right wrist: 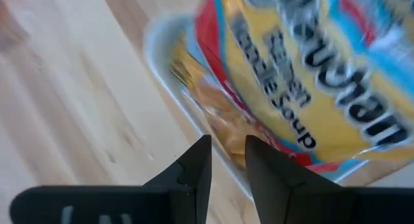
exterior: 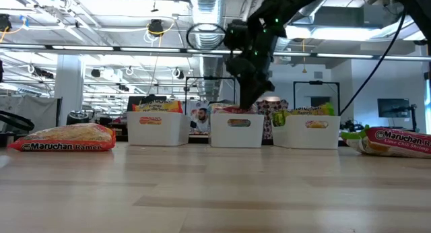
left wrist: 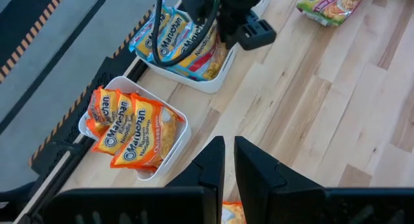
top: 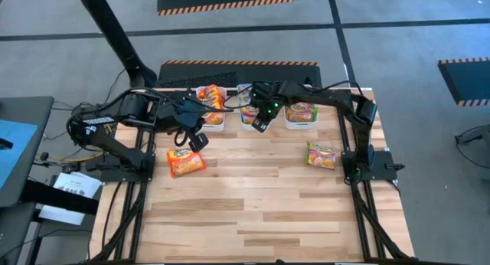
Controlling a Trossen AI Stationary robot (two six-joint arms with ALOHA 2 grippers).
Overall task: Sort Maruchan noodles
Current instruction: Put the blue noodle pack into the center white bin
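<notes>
Three white bins stand along the table's far edge. The left bin point(top: 210, 106) holds orange Maruchan packets point(left wrist: 132, 130), the middle bin point(top: 246, 112) blue ones point(left wrist: 181, 46), and the right bin point(top: 301, 114) green-pink ones. One orange packet point(top: 186, 161) lies flat on the table's left part, and a green-pink packet point(top: 321, 154) lies flat on the right. My left gripper point(left wrist: 229, 160) hovers above the loose orange packet, shut and empty. My right gripper point(right wrist: 228, 160) hangs over the middle bin's near rim point(right wrist: 194, 114), fingers part open and holding nothing.
The near half of the wooden table point(top: 253, 219) is bare boards. Both arms reach in over the bins from the left and right sides. Cables hang under the left arm point(top: 180, 131). In the low view the room shows behind the bins.
</notes>
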